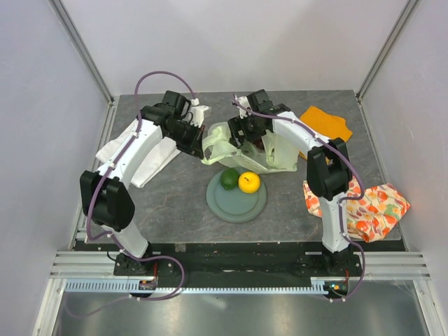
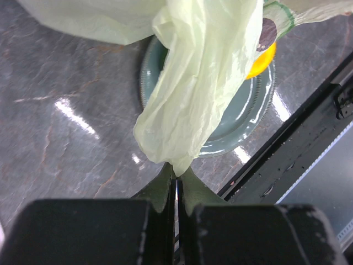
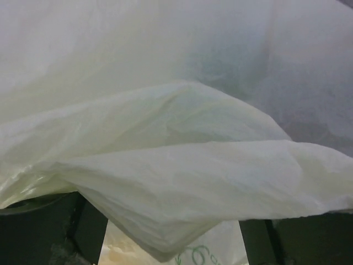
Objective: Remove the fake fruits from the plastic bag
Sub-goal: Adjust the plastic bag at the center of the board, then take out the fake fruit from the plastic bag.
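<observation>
pale yellow-green and crinkled, the plastic bag (image 1: 241, 152) hangs lifted between the two arms, just behind the grey-green plate (image 1: 238, 204) that sits on the dark stone surface (image 1: 175, 203). the left hand (image 2: 176, 183) is pressed together on a twisted tail of the bag. in the left wrist view the film fans upward from that pinch and covers part of the plate.

the right hand (image 3: 174, 232) is at the bag's top edge on the other side. its two dark fingers (image 3: 83, 232) stand spread apart, with a fold of film draped across the gap between them. whether either finger presses the film cannot be told.

two of the fake fruits lie side by side on the far part of the plate, touching or nearly so: a green fruit (image 1: 229, 178) on the left and a yellow-orange citrus (image 1: 249, 182) on the right. something dark maroon (image 1: 260, 145) shows through the bag near the right hand, too veiled to name.

a white cloth (image 1: 143, 157) lies under the left arm. a plain orange cloth (image 1: 327, 122) is at the far right of the surface, and a fruit-print cloth (image 1: 367, 208) hangs over its near right edge.
</observation>
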`<state>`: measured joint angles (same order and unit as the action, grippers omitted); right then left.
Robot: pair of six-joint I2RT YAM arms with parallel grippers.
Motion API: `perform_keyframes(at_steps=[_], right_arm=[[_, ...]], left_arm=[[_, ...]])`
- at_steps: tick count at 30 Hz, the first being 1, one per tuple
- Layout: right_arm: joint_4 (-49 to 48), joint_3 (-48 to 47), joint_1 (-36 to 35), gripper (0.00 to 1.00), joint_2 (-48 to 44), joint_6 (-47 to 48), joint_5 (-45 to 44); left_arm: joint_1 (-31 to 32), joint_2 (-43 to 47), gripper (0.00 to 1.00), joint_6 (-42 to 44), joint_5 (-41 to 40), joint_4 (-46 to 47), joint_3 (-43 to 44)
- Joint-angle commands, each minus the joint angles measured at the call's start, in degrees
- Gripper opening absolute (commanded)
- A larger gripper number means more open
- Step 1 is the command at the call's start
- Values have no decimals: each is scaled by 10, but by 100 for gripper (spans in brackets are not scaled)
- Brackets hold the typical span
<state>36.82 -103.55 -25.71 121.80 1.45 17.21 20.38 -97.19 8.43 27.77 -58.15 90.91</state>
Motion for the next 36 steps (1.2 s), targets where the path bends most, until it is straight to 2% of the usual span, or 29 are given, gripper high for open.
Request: perform_keyframes(at_steps=[1, 4, 11, 17, 18, 19, 21, 22, 23, 27, 31, 36], right_arm=[[-20, -84, -14, 94, 43, -59, -46], [-28, -118, -25, 98, 77, -77, -68], [-34, -155, -41, 98, 137, -95, -148], [-46, -162, -41, 96, 154, -101, -217], [-50, -159, -41, 94, 153, -98, -218], [-60, -156, -41, 85, 151, -96, -211], [-66, -156, -41, 76, 150, -85, -206], [-68, -159, -42, 68, 151, -80, -197], [-67, -161, -40, 66, 147, -73, -193], [-37, -139, -40, 54, 91, -23, -157], [-24, -59, -32, 52, -41, 21, -109], [8, 55, -27, 50, -160, 75, -44]], left_arm=[[-18, 5, 2, -10, -4, 11, 16], [-18, 3, 1, -8, 6, 9, 15], [-19, 5, 2, -8, -1, 8, 7], [-18, 8, 2, -6, -5, 10, 1], [-18, 9, 2, -6, -6, 12, 1], [-18, 9, 1, -6, -6, 13, 1], [-18, 10, 1, -6, -7, 15, -1], [-18, 11, 2, -6, -8, 15, -2], [-19, 10, 1, -7, -9, 17, -2], [-18, 6, 2, -12, -6, 23, 5], [-18, -13, 1, -17, 1, 33, 35], [-19, -36, 2, -20, 14, 36, 72]])
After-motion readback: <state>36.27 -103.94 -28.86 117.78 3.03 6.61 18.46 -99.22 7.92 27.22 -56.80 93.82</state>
